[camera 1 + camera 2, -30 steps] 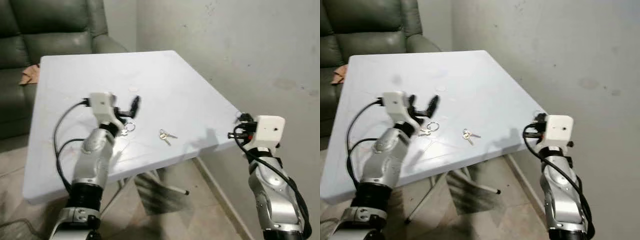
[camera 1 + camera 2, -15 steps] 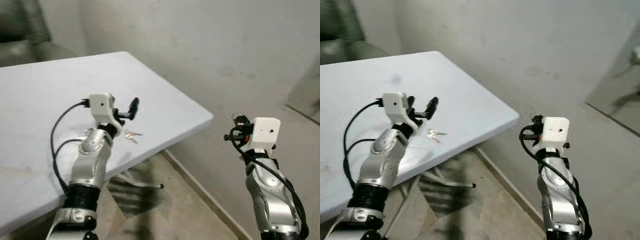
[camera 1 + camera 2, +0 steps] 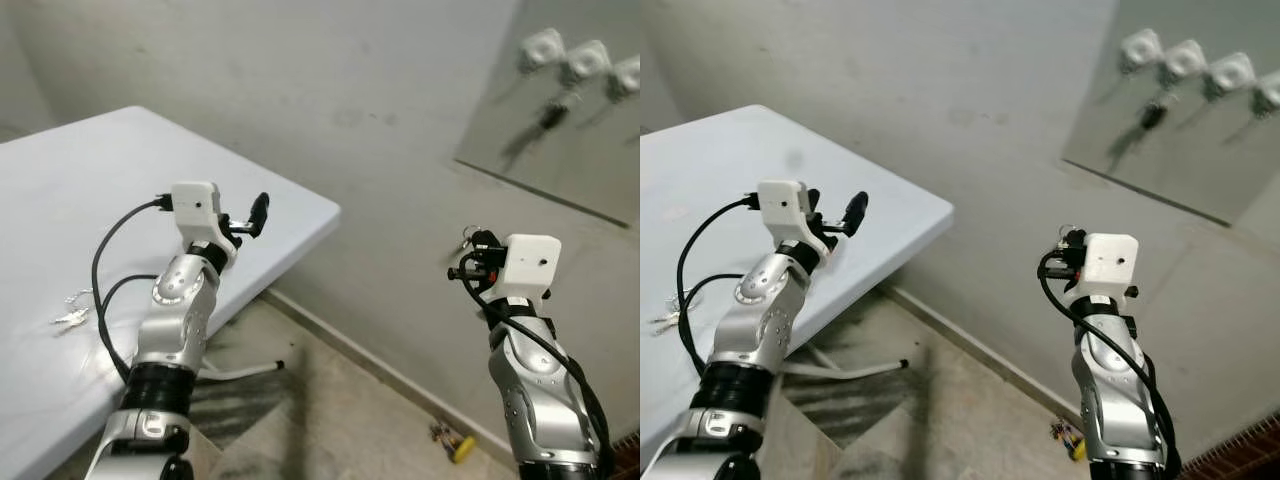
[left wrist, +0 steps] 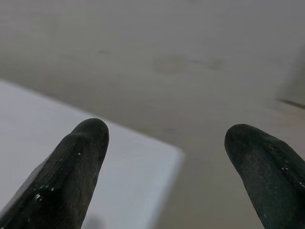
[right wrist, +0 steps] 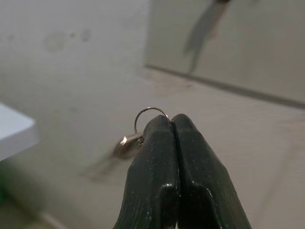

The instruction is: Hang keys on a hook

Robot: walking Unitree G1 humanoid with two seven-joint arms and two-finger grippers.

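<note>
Black fingers of the right pincer (image 5: 172, 125) are clenched on a thin metal key ring (image 5: 149, 113), its blurred key half hidden behind them, held mid-air before the grey wall. Left pincer (image 4: 164, 138) gapes empty above the white counter (image 3: 110, 190) corner; wall hooks (image 3: 585, 62) are indistinct

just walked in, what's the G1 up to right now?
It's on the key-hanging job. The right gripper is shut on a key ring, held up in front of the wall. The hooks sit high on the wall, up and to the right, one already carrying keys; nothing is hung from this ring yet. The left gripper is open and empty over the white table, where another set of keys lies.
</note>
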